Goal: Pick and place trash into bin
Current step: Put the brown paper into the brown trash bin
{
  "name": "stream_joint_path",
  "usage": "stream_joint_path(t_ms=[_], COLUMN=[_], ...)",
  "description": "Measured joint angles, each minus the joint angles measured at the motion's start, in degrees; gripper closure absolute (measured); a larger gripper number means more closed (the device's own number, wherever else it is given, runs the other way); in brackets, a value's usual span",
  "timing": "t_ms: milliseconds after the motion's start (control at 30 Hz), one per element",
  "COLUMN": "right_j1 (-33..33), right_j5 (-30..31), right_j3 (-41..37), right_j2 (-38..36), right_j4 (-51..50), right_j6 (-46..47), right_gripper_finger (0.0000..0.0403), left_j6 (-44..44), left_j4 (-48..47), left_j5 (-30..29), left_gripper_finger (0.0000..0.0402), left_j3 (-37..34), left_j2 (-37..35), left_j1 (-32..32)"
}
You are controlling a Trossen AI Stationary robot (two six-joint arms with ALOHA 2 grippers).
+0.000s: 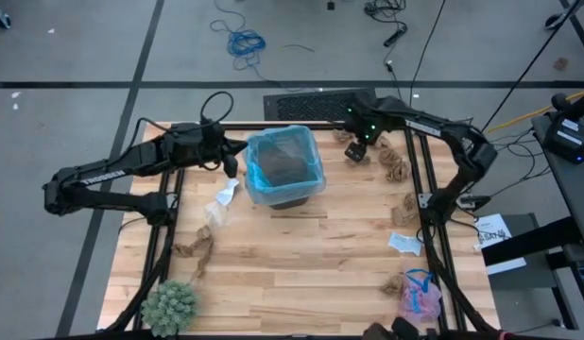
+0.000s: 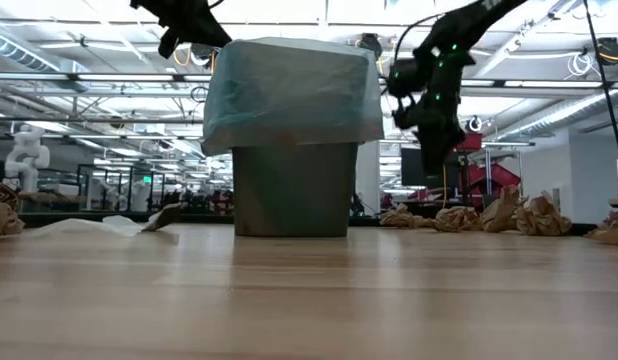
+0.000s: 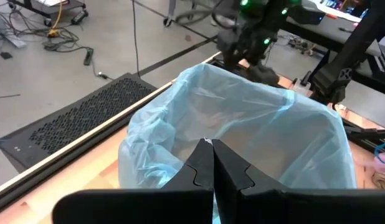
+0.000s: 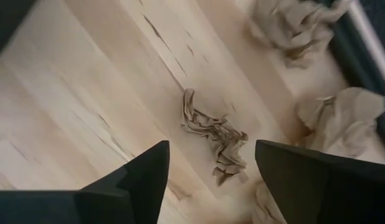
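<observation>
- Trash lies scattered around the bin: brown paper wads to its right, a white paper bit just left of it, a pink mesh puff well off toward the near right corner.
- The right gripper hovers beside the bin's right rim, fingers spread apart over a thin brown scrap.
- The left gripper sits at the bin's left rim, fingers pressed together, empty.
- A green spiky plant stands well away at the near left.

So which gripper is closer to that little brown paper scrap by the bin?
The right gripper. It hangs open just above the brown paper scrap, right of the bin. The left gripper is shut on the bin's other side.
</observation>
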Motion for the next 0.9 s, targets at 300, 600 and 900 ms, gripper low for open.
stream_joint_path(t_ms=[300, 600, 900], right_j1=[-1.2, -3.9, -3.8], right_j5=[3.2, 2.7, 1.0], right_j3=[0.0, 0.0, 0.0], right_j2=[7.5, 11.9, 16.0], right_j4=[1.5, 2.1, 2.6], right_j6=[-3.4, -5.4, -6.0], right_gripper_finger=[0.0158, 0.0158, 0.0181], left_j6=[0.0, -0.6, -1.5], left_j4=[-0.1, -0.1, -0.1], left_j5=[0.0, 0.0, 0.0], left_gripper_finger=[0.0402, 0.0402, 0.0402], left_j3=[0.0, 0.0, 0.0], left_j2=[0.0, 0.0, 0.0], left_j1=[0.0, 0.0, 0.0])
